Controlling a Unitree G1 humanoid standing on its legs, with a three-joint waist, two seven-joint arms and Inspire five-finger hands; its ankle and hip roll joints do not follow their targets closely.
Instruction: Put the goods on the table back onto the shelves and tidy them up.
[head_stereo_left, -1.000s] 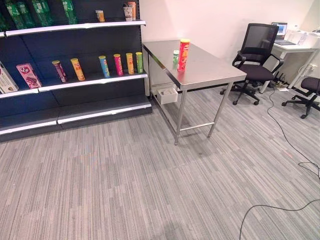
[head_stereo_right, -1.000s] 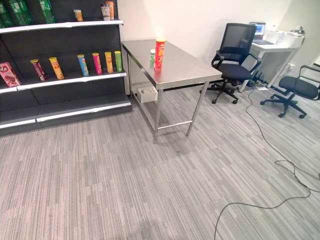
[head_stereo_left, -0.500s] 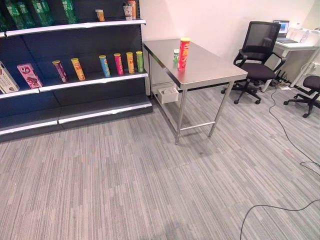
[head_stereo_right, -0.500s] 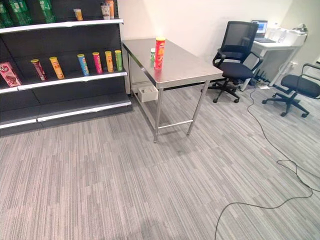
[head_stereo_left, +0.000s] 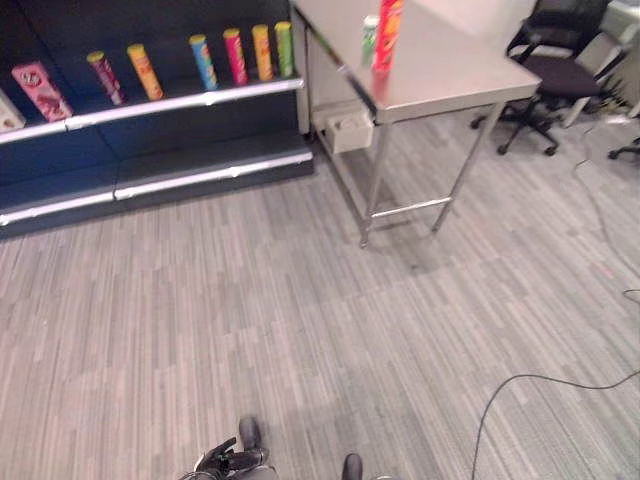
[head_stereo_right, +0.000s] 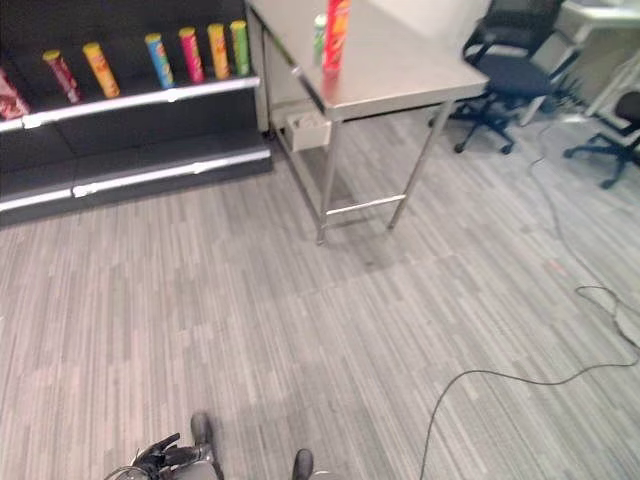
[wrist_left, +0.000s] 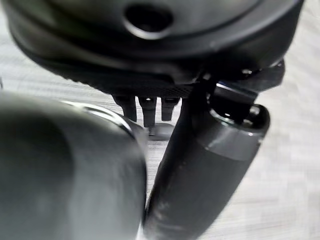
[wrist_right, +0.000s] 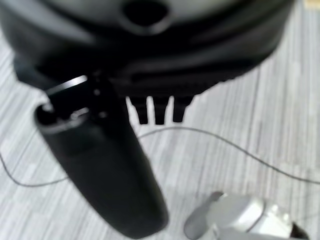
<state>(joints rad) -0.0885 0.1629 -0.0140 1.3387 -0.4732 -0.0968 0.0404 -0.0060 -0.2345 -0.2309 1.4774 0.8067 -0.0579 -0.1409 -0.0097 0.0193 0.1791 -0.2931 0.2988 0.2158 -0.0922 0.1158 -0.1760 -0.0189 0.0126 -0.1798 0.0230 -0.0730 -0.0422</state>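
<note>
Far left, the shelves (head_stereo_left: 160, 105) hold a pink box (head_stereo_left: 35, 88) and a row of upright cans (head_stereo_left: 205, 60) on the middle board. To their right stands the steel table (head_stereo_left: 440, 75), carrying the goods to be put back: a tall red can (head_stereo_left: 387, 35) standing upright, its long axis vertical, with a small green bottle (head_stereo_left: 369, 38) just beside it on the shelf side. Both sit toward the table's near end, not its far edge. Past the table, an office chair (head_stereo_left: 555, 65) is at the far right. The left hand (wrist_left: 210, 165) hangs low over the carpet, its fingers straight and relaxed, holding nothing; the right hand (wrist_right: 100, 165) hangs likewise, loose and empty. Both goods lie well ahead of the hands and off to the right, across a wide stretch of open floor, so by my reading the right hand is the nearer one to the can. The table must be approached before either hand can reach, and the shelves then lie just left of it.
</note>
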